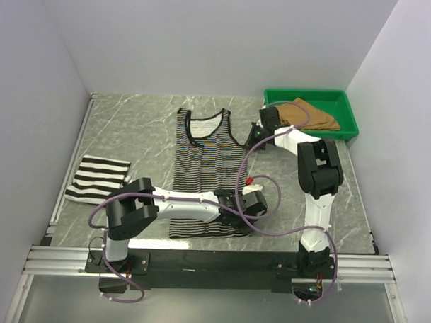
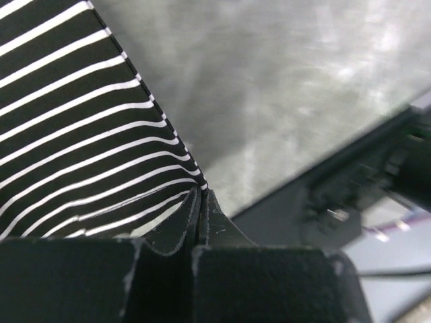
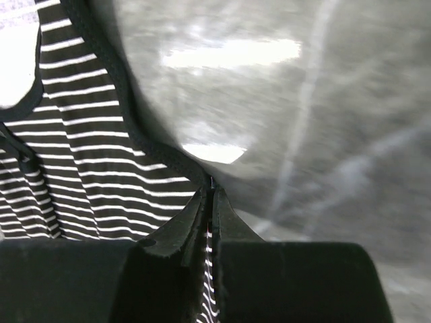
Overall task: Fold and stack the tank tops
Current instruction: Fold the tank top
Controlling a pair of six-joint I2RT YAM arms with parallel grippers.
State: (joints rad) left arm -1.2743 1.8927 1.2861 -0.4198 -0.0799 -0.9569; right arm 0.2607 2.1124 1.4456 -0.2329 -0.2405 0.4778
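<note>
The thin-striped tank top (image 1: 204,168) lies flat in the middle of the table, neck at the far end. My left gripper (image 1: 246,208) is shut on its near right hem edge; in the left wrist view the jaws (image 2: 201,195) pinch the striped edge (image 2: 81,134). My right gripper (image 1: 255,134) is shut on its right side below the armhole; in the right wrist view the jaws (image 3: 210,192) have striped cloth (image 3: 101,155) between them. The wide-striped tank top (image 1: 98,177) lies folded at the left. The tan-brown tank top (image 1: 318,115) lies in the tray.
A green plastic tray (image 1: 348,109) stands at the far right corner. White walls enclose the grey marbled table (image 1: 132,123) on three sides. A metal rail (image 1: 198,261) runs along the near edge. Purple cables hang from both arms.
</note>
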